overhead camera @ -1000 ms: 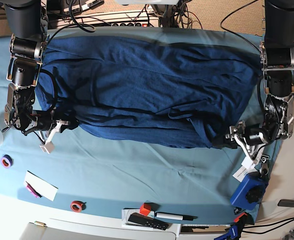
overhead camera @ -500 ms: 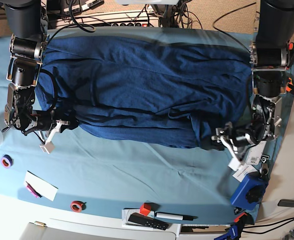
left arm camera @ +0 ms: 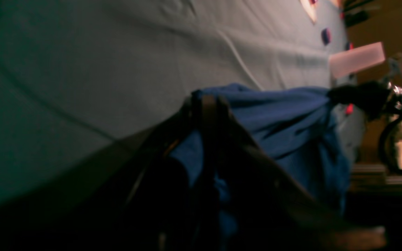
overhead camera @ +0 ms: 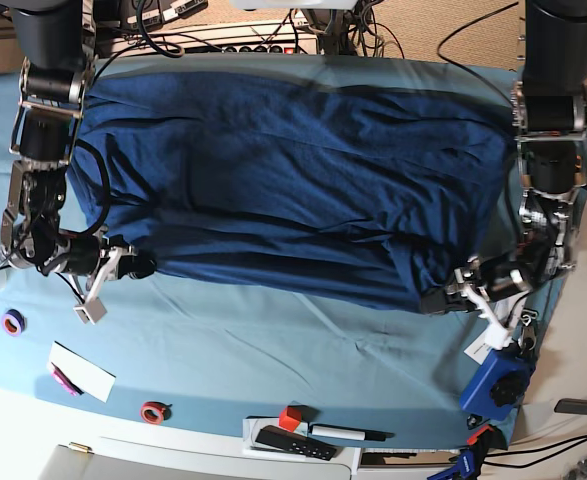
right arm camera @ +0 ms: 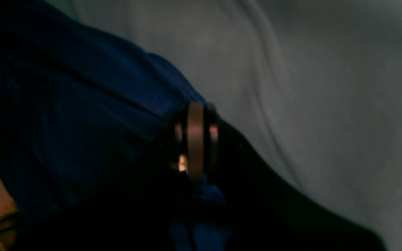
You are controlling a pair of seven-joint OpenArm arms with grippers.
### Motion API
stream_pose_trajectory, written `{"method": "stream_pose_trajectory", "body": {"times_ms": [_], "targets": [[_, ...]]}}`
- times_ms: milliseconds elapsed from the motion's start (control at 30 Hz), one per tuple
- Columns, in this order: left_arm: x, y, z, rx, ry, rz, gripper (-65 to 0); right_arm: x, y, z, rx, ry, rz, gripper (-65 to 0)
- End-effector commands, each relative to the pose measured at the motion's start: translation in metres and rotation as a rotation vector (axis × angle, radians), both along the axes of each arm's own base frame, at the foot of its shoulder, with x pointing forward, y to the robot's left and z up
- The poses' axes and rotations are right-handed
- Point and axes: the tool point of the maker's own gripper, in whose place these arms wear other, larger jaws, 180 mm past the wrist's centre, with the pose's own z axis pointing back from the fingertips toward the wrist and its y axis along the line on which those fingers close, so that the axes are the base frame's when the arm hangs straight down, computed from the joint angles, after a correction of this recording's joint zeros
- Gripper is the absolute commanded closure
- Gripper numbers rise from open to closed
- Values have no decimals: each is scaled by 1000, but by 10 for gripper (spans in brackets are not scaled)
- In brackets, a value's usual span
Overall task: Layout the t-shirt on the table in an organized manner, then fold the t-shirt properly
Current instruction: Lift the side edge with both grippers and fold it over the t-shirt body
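The dark navy t-shirt (overhead camera: 293, 180) lies spread wide across the teal-draped table (overhead camera: 273, 350), with folds bunched along its near edge. At the base view's right, my left gripper (overhead camera: 435, 299) is shut on the shirt's near corner. The left wrist view shows its fingers (left arm camera: 204, 104) pressed together on blue fabric (left arm camera: 284, 115) well above the table cloth (left arm camera: 82, 69). At the base view's left, my right gripper (overhead camera: 139, 268) is shut on the opposite near corner. In the right wrist view that gripper (right arm camera: 195, 115) pinches the shirt's edge (right arm camera: 65, 104).
Along the table's front edge lie a purple ring (overhead camera: 13, 322), a white card (overhead camera: 81, 370), a red ring (overhead camera: 153, 411), a red cube (overhead camera: 291, 417), a black remote (overhead camera: 293, 442) and a marker (overhead camera: 348, 433). A blue device (overhead camera: 495, 385) sits at the front right corner.
My left gripper slid in under the shirt's near right corner and shut on it. Both grippers drew toward the front edge, pulling the hem a little nearer and straighter.
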Motion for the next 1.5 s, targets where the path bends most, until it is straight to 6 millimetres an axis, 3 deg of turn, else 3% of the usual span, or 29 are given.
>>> {"method": "stream_pose_trajectory", "body": {"times_ms": [0,233,400,533,733,1300,1467], "targets": [[14,7,28,-22,-68,8,0,6,-7,18,-19,-59,2,0],[-11,5,35,-111,21,-104,0,-31,7,3,-73,-51,71,0],[-21,15,40,-128,45,-137,0,-56,2,-11,-114,-23,72,0],[-46,21,24,-59,137,-232,0,-67,-10,-8,-120,-40,32,0],[-57,20,19,-40,140,-250,0,-78,-21,9,-91,-83,-12,0],[-58,15,20,-41,115,-248,0,-71,-20,20,-54,-135,-34,0],[-57,1,19,-70,108,-260,0,-72,-20,19,-55,-131,-32,0]]}}
